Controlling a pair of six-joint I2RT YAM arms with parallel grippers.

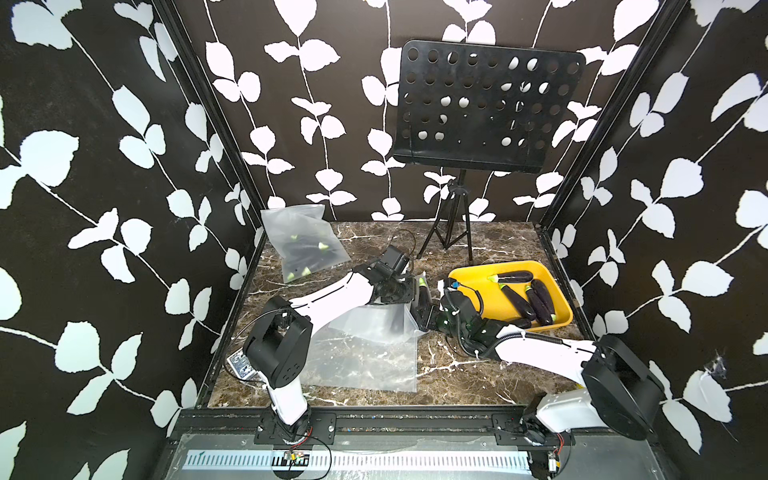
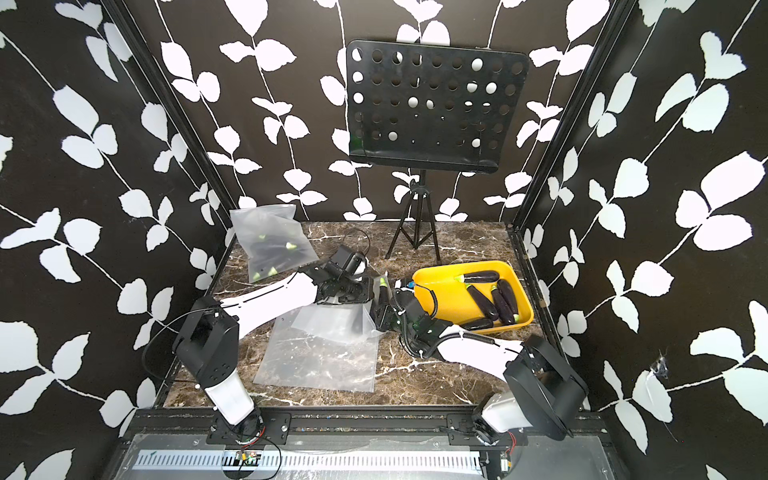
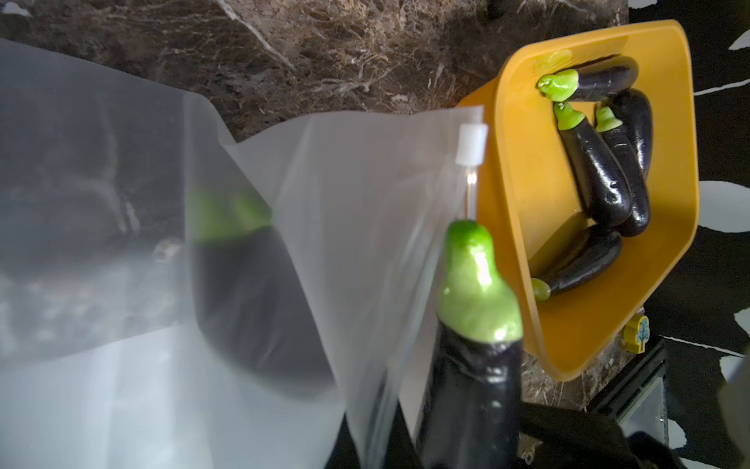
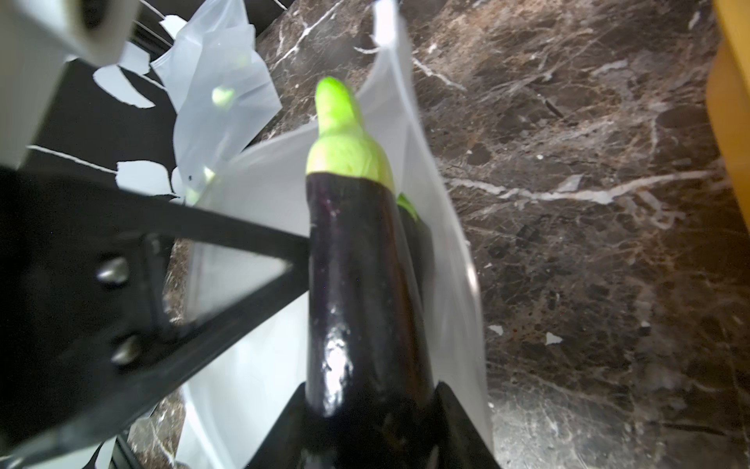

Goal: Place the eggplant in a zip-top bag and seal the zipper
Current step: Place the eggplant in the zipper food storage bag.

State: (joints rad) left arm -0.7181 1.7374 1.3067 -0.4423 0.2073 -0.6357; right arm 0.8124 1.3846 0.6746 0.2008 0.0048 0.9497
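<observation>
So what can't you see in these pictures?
Left pincer: tips under its own wrist, both top views.
Eggplant inside the bag: blurred by foggy plastic, left wrist view.
Held eggplant: base covered by the right pincer, right wrist view.
Far bag: contents too small to count, both top views.

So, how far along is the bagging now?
Done: one filled bag lies at the back. In hand: left gripper pinches the edge of the open bag, right gripper holds an eggplant at its mouth. To do: push it in, release, close the zipper.
</observation>
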